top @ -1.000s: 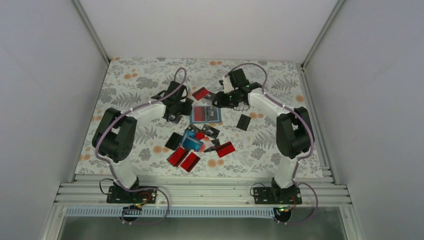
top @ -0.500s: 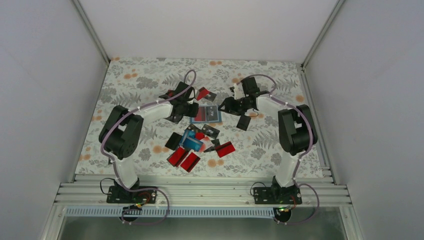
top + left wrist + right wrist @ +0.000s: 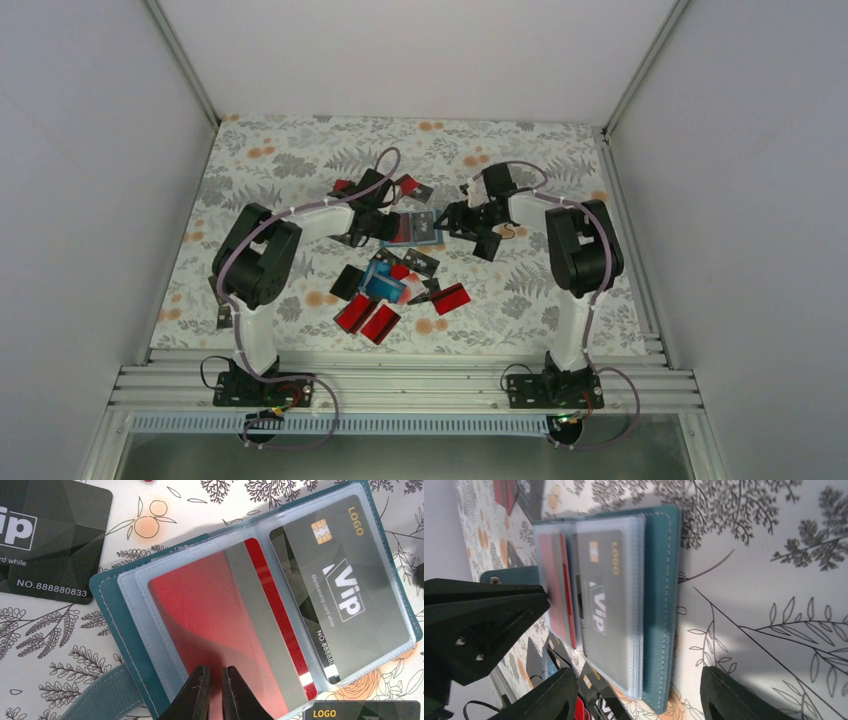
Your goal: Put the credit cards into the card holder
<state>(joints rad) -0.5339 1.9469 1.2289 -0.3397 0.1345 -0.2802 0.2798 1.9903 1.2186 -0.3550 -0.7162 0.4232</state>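
1. Lying face up at the left of the left wrist view, a loose black card with white print rests on the floral surface, its right edge meeting the card holder's corner.
2. The left end effector has its fingers together, with only a sliver between them. The tips sit on the clear sleeve over a red card. Whether they nip the sleeve, I cannot tell.
3. The card holder lies open and flat at mid-surface between the two arms, teal cover down and clear sleeves up. Its right-hand sleeve holds a black VIP card.
4. Toward the arm bases from the holder, loose credit cards lie in an overlapping scatter of red, black and blue.
5. The right end effector hovers just right of the holder, its fingers well apart and nothing gripped.
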